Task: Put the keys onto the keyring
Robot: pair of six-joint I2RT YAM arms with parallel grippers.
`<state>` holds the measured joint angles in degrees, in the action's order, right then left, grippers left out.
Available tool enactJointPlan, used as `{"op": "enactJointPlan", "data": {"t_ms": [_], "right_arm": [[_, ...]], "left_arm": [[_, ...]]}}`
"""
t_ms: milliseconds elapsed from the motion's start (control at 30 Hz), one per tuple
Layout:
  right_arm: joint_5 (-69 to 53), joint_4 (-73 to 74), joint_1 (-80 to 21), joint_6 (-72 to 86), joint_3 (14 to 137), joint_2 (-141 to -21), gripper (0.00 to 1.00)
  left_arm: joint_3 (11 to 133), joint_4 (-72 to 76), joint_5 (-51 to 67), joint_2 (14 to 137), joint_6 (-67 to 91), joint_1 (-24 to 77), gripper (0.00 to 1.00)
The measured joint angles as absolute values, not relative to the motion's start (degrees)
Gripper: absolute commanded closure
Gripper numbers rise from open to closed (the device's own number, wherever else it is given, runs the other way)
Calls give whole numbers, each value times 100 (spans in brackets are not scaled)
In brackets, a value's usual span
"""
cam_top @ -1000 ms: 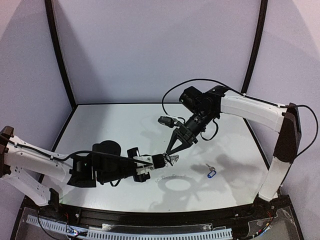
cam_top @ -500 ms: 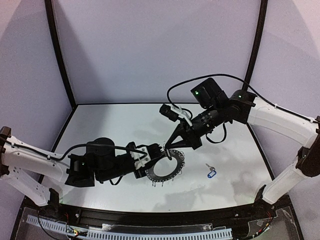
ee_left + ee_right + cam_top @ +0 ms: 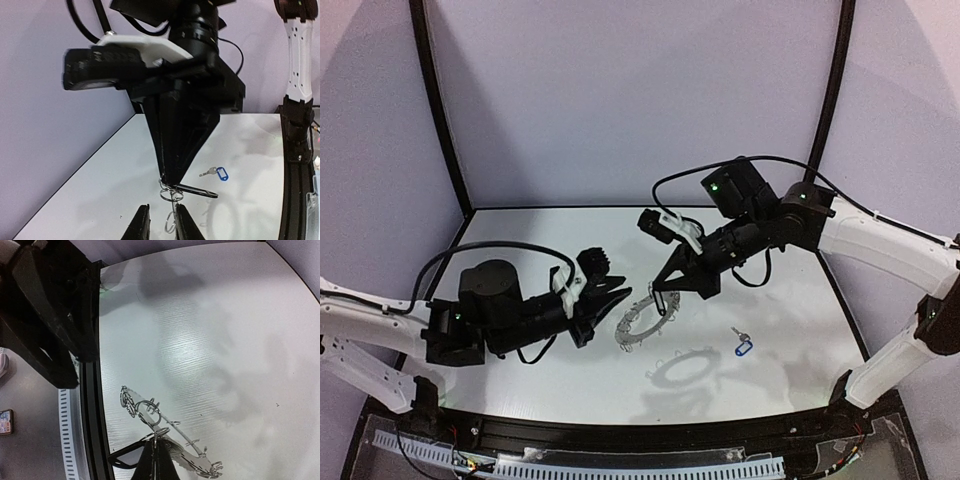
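Pulled back toward its own side over the last half second, the left claw [image 3: 620,298] now sits just clear of the ring it was crowding. Its fingers are a little apart and grip nothing that shows. Opposite, the right claw [image 3: 665,291] stays pinched together on the rim of the large flat see-through keyring fringed with small silver wire loops [image 3: 197,191]. The keyring hangs tilted from that single hold, raised off the white desk [image 3: 540,240], with its shadow [image 3: 685,368] cast on the surface nearer the camera. In the left wrist view one of the wire loops dangles in line with the gap between the left fingers, though whether it touches them cannot be told. Farther right, the tiny metal key with the blue plastic tag [image 3: 742,346] lies flat on the desk, well apart from the keyring. The black-headed key shows in the left wrist view as a dark, flat bar at the right claw's tip.

The step in hand looks like the end of a handover: one arm presents the keyring in the air and the other is freed. No key appears threaded yet, so the task seems barely begun. The next move likely calls for the left claw to come back to the hanging keyring at the right claw. A key would still have to go onto a loop that can swing, which needs a steady right hold and fine aim.
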<state>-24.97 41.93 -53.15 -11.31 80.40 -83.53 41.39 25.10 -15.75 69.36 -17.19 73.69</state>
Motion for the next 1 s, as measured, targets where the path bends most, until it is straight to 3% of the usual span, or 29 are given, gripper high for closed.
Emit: {"op": "enactJointPlan", "data": {"t_ms": [333, 533, 1000], "right_arm": [[-2058, 3769, -5328, -972, 7721, -8082, 100], [-1811, 3538, -5363, -908, 7647, -8073, 100], [-1411, 3339, -5441, -845, 7647, -8082, 100]], "left_arm": [[4871, 1203, -1472, 6807, 266, 7183, 81], [5026, 727, -366, 6685, 1653, 6353, 79], [5983, -47, 1503, 7564, 3033, 5900, 95]]}}
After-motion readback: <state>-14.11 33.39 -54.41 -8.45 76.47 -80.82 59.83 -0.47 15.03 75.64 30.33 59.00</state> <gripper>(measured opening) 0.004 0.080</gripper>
